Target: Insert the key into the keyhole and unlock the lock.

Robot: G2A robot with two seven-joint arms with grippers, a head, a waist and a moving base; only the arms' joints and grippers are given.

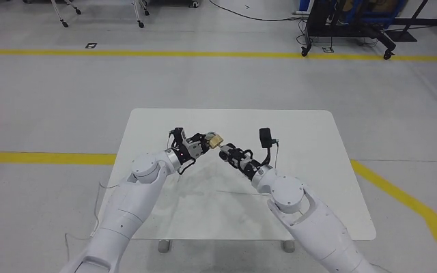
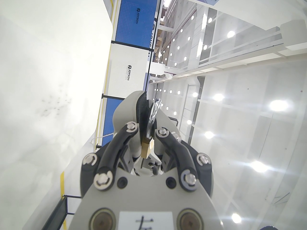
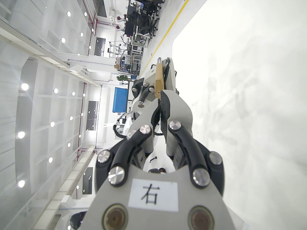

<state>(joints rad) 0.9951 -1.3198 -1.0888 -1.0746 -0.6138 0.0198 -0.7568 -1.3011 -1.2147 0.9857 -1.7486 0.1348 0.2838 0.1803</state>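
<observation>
Aligning the key blade with the keyhole is judged to be the step in hand, since both arms meet in mid-air above the white rectangular table (image 1: 307,136), well clear of its surface. The left gripper (image 2: 151,107) is clamped on the small brass padlock with a silver steel shackle (image 2: 145,149). The shackle lies between the black ribbed pads and the brass body sticks out toward the right gripper. The right gripper (image 3: 160,98) has its fingers drawn narrow, almost together, with the tips touching or just beside the near end of the padlock body. The small metal key is presumably pinched there, but it is hidden between the pads (too small and too covered to make out). Whether the blade has entered the keyhole cannot be told. For a clean insertion, bring the right gripper's axis in line with the long axis of the padlock body, advance slowly and straight, and hold the left arm rigid as a reaction support. Apply the turn only after full seating; twisting early risks slipping the key in the pads or levering the padlock out of the left grip.
</observation>
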